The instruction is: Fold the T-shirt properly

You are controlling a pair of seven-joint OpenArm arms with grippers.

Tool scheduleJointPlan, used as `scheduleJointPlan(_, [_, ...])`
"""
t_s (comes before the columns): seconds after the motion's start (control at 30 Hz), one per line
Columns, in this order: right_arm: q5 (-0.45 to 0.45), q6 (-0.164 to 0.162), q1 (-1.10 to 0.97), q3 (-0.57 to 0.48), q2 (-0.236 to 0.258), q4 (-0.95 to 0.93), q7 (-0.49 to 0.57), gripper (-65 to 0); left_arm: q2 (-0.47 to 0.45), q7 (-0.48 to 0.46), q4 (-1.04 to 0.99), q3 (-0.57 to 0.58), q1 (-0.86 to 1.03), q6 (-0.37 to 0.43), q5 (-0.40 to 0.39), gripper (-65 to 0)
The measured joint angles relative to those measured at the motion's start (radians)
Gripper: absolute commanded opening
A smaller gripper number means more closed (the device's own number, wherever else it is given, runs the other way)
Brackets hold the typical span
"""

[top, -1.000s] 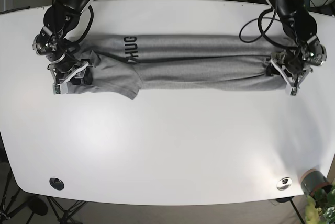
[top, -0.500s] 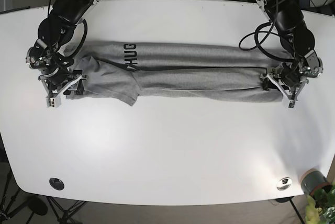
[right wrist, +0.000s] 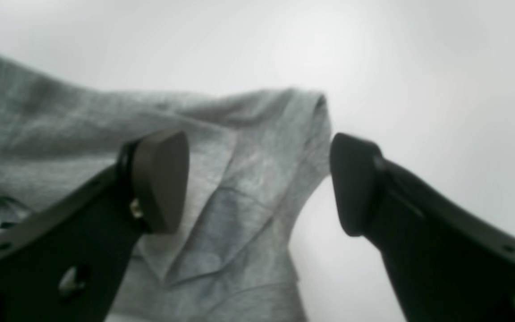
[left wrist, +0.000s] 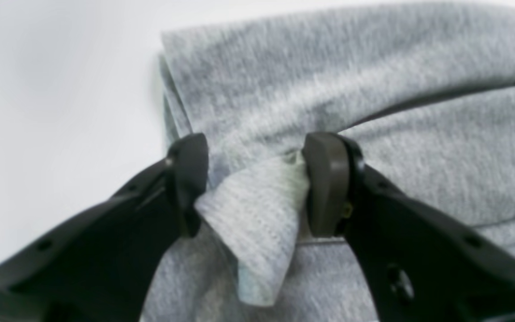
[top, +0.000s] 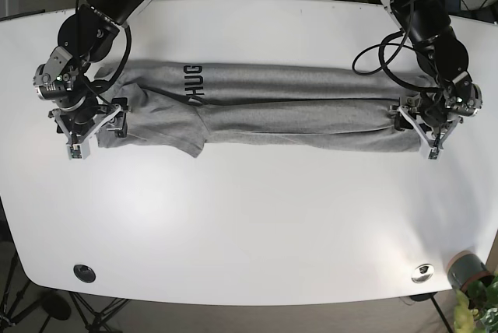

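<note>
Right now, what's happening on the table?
A two-arm robot is mid-fold on a grey T-shirt, which lies as a long band across the white table. The left gripper has a bunched flap of the hem between its fingers, at the band's end on the base view's right. The right gripper is open at the sleeve end, its fingers spread either side of the cloth's edge, not clamping it.

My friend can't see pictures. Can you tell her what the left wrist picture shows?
Two black fingers of the left gripper stand part open, with a small fold of the grey T-shirt between them. The rest of the shirt lies bunched behind, on a white table.
</note>
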Motion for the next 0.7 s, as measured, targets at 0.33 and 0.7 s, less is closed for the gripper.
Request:
scheduleJointPlan(0.33, [-0.001,0.008,-0.050,-0.003,-0.069,-0.042,0.002,-19.0,0.000,0.016,0.000,0.005,0.001,0.000,0.000,-32.8])
scheduleJointPlan(0.7, [-0.001,0.008,-0.082,-0.038,-0.065,-0.088,0.013,-27.6,0.000,0.011,0.000,0.006,0.011,0.000,-0.002,-32.9])
